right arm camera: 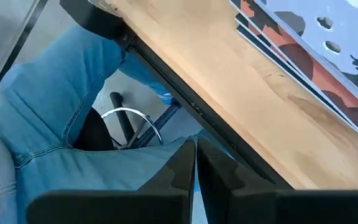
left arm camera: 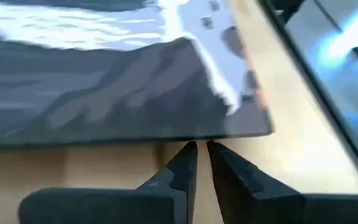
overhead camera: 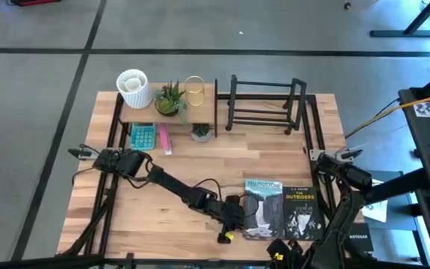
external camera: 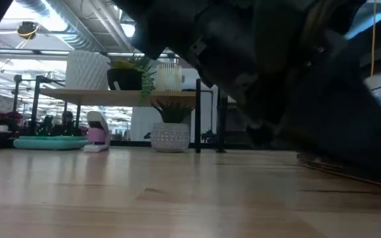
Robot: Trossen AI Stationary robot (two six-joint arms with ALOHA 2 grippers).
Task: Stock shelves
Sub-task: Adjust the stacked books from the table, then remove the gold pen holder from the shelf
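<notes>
Two books lie flat near the table's front edge: a blue-grey one (overhead camera: 263, 209) and a dark one (overhead camera: 301, 213) to its right. My left gripper (left arm camera: 199, 147) is shut, low over the table, with its tips at the blue-grey book's (left arm camera: 104, 81) left edge. My right gripper (right arm camera: 195, 149) is shut and hangs past the table's front edge (right arm camera: 185, 93), in front of the books (right arm camera: 316, 43). The wood-board shelf (overhead camera: 207, 112) stands at the far left and the black bar rack (overhead camera: 263, 104) at the far middle. My left gripper's shut fingertips (left arm camera: 188, 152) stand level with the table, right at the blue-grey book's left edge (left arm camera: 197, 138), pointing toward the table's right. I cannot tell whether they touch the edge. The book lies flat on the table.
On the wood board stand a white ribbed pot (overhead camera: 133, 86), a plant (overhead camera: 170, 99) and a glass (overhead camera: 194, 90). Under it are a teal item (overhead camera: 142, 136), a pink item (overhead camera: 164, 138) and a small potted plant (overhead camera: 201, 132). A person's jeans (right arm camera: 48, 106) show beyond the front edge.
</notes>
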